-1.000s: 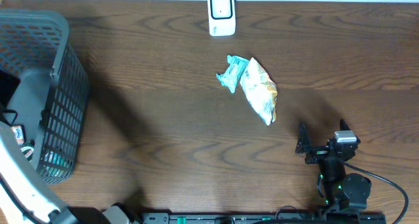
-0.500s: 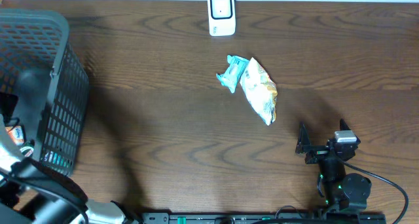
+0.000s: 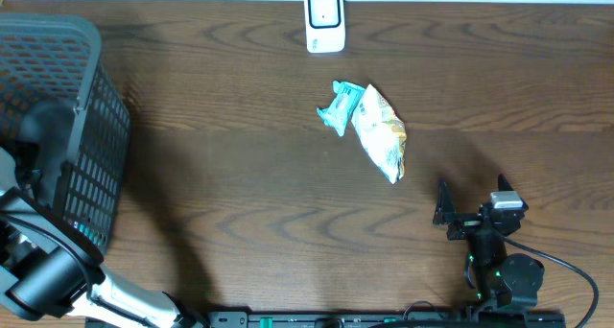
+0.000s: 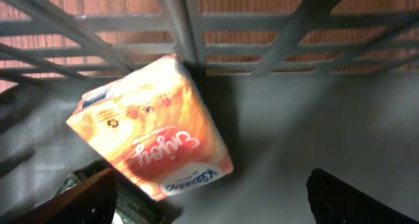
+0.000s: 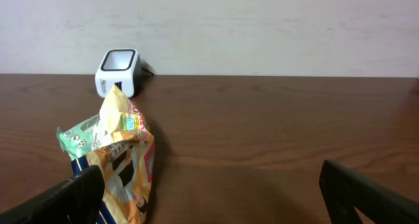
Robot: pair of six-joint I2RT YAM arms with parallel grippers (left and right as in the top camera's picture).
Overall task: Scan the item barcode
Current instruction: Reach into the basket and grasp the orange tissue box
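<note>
Far back on the dark brown wooden table: a white box-shaped scanner with a dark window on its face. No writing to read on it.

Just in front of the scanner, a bit to the right: a teal plastic snack packet and a yellow and white crinkly snack bag. Touching side by side, both lying flat. Small coloured label near the top of the bag in the right wrist view, letters too tiny to read.

Way off to the left of the scanner: a grey plastic basket with a grid wall. Left arm dipped down into it.

Inside the basket, seen from the left wrist: an orange box-shaped packet, tilted, with its far corner against the grid wall. White curly writing on the front, upside down, maybe "enjoy", but blurry, so not sure. Blue and white oval badge at the near corner, name too smeared to read. Tiny round marks near the far end.

Left claw: spread wide, close to the orange packet, pinching nothing. One finger just beside the packet's near edge; cannot tell if touching.

Right claw: well in front of the scanner and off to the right, past the snack bag. Spread as wide as can be, holding nothing, facing the bag and the scanner.
</note>
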